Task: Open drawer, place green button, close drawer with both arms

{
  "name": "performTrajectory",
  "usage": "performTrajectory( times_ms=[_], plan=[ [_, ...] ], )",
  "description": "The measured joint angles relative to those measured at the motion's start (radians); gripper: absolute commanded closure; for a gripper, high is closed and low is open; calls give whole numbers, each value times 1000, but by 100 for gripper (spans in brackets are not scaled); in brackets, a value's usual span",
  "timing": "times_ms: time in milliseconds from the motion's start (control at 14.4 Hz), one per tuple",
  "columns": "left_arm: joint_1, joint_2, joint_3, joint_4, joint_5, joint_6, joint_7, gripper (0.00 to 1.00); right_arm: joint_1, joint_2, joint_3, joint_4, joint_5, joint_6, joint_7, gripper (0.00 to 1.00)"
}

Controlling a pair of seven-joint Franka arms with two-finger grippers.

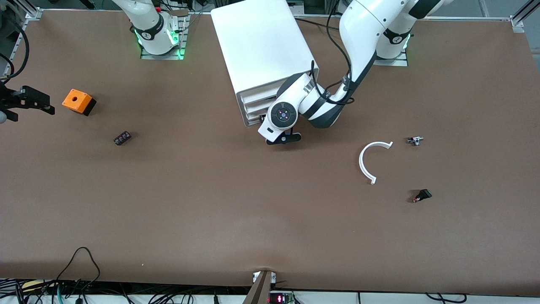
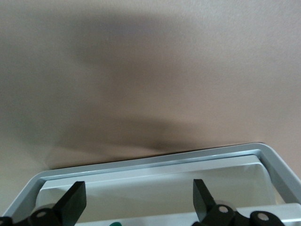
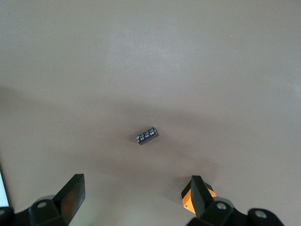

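My left tool point(image 1: 283, 138) hangs wide and empty over the lowest white plastic drawer point(image 2: 155, 162) of the boxy cabinet point(image 1: 261, 50), a green button cap point(image 2: 116, 224) peeking inside. I'd push squarely. My right tool point(image 1: 25, 101) waits wide near the orange box point(image 1: 78, 101).

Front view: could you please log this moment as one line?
left gripper: open, at drawer rim | right gripper: open, waiting over table by orange box
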Motion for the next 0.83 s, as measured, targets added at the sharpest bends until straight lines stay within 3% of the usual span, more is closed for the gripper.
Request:
performTrajectory(
  times_ms=[277, 416, 832],
  plan=[
    [63, -62, 11, 19, 11, 7, 2, 0, 0, 0, -2, 2, 0, 0, 0, 0],
    [133, -137, 16, 31, 85, 4, 27, 0, 0, 1, -2, 1, -1, 0, 0, 0],
    [315, -275, 27, 82, 205, -148, 314, 0, 0, 4, -1, -15, -1, 22, 0, 0]
  ],
)
